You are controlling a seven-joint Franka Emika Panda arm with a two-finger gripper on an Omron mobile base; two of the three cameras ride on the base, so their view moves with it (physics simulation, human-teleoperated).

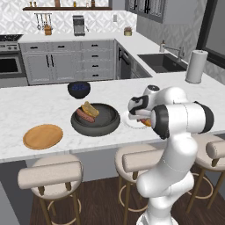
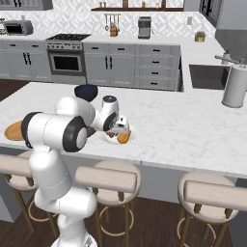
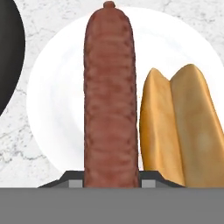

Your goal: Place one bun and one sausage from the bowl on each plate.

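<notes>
**One sausage over the white plate, beside its bun**

Two plates wait on the marble counter (image 1: 39,103). At the lower left of the left base view lies the wooden plate (image 1: 42,136), bare, so it has had neither bun nor sausage yet. Right of it, near the middle of the frame, sits the dark bowl (image 1: 96,119), and in it lie one sausage (image 1: 85,115) and one bun (image 1: 90,109), side by side toward the bowl's left half; these look like the pair meant for the wooden plate. A smaller blue bowl (image 1: 79,89) stands behind it, apart, and takes no part in the job.

Further right, just beside the dark bowl, is the white plate (image 1: 131,121), mostly covered by the robot's hand. The gripper (image 1: 141,115) hangs low over it. In the hand view a long sausage (image 3: 111,92) runs up the middle of the frame from between the finger tips, over the white plate (image 3: 57,87), so the gripper appears closed on its near end. A split bun (image 3: 181,122) lies on the plate just right of the sausage, nearly parallel to it. Holding the sausage lengthwise beside the bun would let it land on the free left part of the plate rather than on the bread. Whether it already touches the plate I cannot tell.

I judge the white plate nearly served.
</notes>
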